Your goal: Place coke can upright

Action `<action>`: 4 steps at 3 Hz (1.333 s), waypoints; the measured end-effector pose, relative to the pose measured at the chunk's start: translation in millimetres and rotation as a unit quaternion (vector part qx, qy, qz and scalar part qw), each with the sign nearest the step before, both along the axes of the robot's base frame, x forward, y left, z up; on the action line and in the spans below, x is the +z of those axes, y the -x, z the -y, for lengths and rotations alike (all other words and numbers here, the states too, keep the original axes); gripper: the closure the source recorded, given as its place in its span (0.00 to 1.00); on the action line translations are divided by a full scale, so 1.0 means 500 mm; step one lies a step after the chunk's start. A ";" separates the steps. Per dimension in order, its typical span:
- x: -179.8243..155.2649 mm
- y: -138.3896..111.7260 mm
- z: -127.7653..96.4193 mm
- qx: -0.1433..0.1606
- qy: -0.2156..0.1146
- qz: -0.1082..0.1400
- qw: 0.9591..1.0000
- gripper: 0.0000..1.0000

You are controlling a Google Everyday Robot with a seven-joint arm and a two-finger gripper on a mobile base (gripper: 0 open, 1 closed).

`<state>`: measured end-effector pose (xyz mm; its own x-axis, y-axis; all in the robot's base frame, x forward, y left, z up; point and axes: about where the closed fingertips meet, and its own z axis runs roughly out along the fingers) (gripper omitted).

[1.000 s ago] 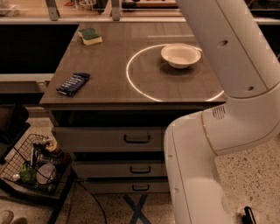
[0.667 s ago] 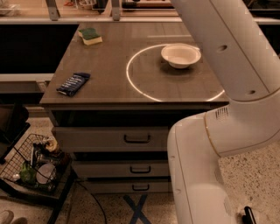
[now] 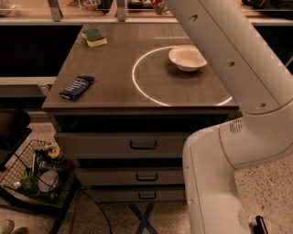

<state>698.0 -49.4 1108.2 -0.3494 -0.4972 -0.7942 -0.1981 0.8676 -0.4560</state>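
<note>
**Can not yet on the table: placement remains to be done**

You have the arm (image 3: 238, 68) reaching from the lower right up across the table (image 3: 114, 98), with the gripper (image 3: 163, 2) at the very top edge of the view, above the table's far side. It is mostly cropped there, so you cannot tell whether it is spread, pressed together or pinching something. A small red patch just beside it (image 3: 157, 7) is probably the coke can, but too little shows for you to be sure, or to read whether it is upright or tilted.

No can stands anywhere on the tabletop that you can see. What lies there is a white bowl (image 3: 187, 58) inside the painted ring (image 3: 137, 84), a green-and-yellow sponge (image 3: 94, 37) at the far left, and a dark blue snack packet (image 3: 76, 87) near the left edge.

Judge the task as unfinished: the can has to come down on its base on a bare part of the table, well apart from the bowl, and be let go without tipping.
</note>
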 end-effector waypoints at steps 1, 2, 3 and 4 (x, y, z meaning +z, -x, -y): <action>-0.048 -0.003 0.013 0.010 -0.066 -0.029 0.997 1.00; -0.071 -0.006 0.005 0.026 -0.114 -0.046 0.992 1.00; -0.078 -0.001 0.000 0.030 -0.111 -0.049 0.992 1.00; -0.087 0.013 -0.005 0.027 -0.125 -0.031 0.991 1.00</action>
<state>691.4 -46.8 1064.7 -0.3790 -0.3068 -0.8731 -0.2687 0.9393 -0.2134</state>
